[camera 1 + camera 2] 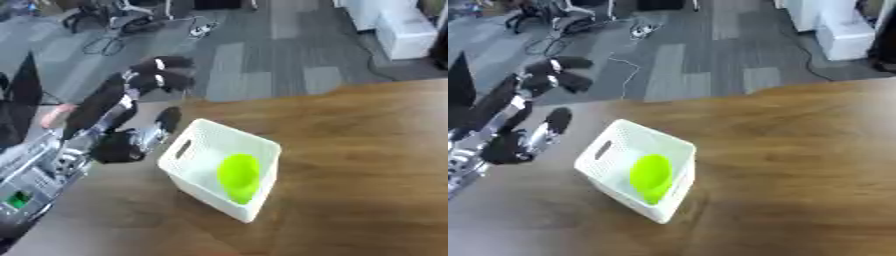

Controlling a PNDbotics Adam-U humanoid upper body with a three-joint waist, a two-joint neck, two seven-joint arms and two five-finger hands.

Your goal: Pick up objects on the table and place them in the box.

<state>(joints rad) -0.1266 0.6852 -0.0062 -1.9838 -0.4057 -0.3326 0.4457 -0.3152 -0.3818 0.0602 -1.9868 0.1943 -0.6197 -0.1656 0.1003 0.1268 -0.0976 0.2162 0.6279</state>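
Now I see my left hand (pixel 144 82) raised just beyond the table's far left edge, its black fingers (pixel 171 63) spread and holding nothing. Near it on the brown wooden table (pixel 367 165) stands the white perforated plastic box (pixel 197 135), tilted askew, with a lime-green cup-shaped object (pixel 239 176) lying inside against its near wall.

A white box (pixel 614 172) sits near the desk's (pixel 798 165) far edge with a green cup (pixel 651 177) inside. The left hand (pixel 540 82) hangs open by the far left corner
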